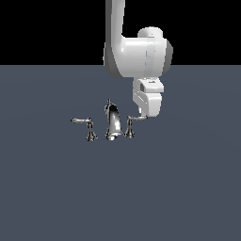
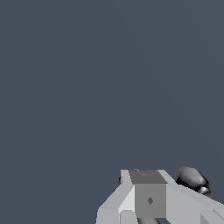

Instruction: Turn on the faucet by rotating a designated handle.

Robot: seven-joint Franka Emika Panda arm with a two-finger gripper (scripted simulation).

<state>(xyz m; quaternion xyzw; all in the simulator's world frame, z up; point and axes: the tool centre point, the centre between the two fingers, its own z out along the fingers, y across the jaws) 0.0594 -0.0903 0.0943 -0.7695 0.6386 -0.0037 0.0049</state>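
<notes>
The chrome faucet [image 1: 112, 124] stands on the flat grey floor, its tall curved spout topped by a thin rod. At the exterior view's right of the spout is the handle [image 1: 130, 126], a flared post whose short lever tilts slightly upward. My gripper [image 1: 149, 116] hangs from the white arm directly at the lever's outer tip and seems to touch it. In the wrist view my gripper [image 2: 148, 177] shows its fingers pressed together, shut on nothing, with a rounded chrome part [image 2: 192, 180] just beside them.
A second chrome handle [image 1: 87, 126] with a longer, level lever stands at the exterior view's left of the spout. The grey floor [image 1: 179, 188] extends around the set on all sides.
</notes>
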